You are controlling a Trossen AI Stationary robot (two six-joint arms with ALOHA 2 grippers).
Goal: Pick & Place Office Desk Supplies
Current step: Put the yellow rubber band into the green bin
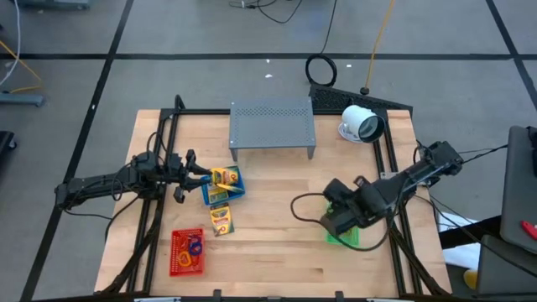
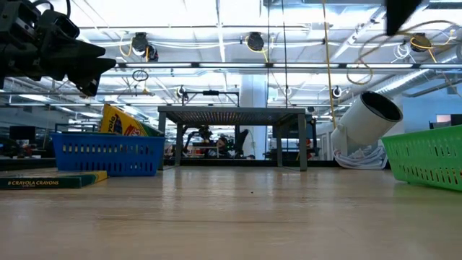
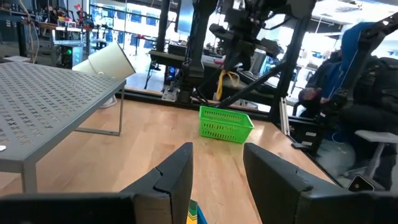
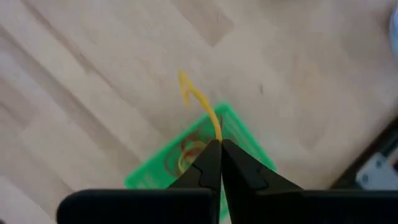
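Your right gripper (image 4: 219,144) had its jaws pinched closed on a yellow rubber band (image 4: 200,102), dangling limp above the green basket (image 1: 342,236). It was light, floppy and springy; you needed a firm pinch. Your left gripper (image 1: 199,174) stood part-open beside the crayon packs (image 1: 223,186).

baskets: green (image 1: 342,236), red (image 1: 186,252), blue (image 2: 108,153)
stand (image 1: 273,124): grey, perforated
crayon pack (image 1: 220,218): yellow
held band (image 4: 200,102): possibly orange-yellow
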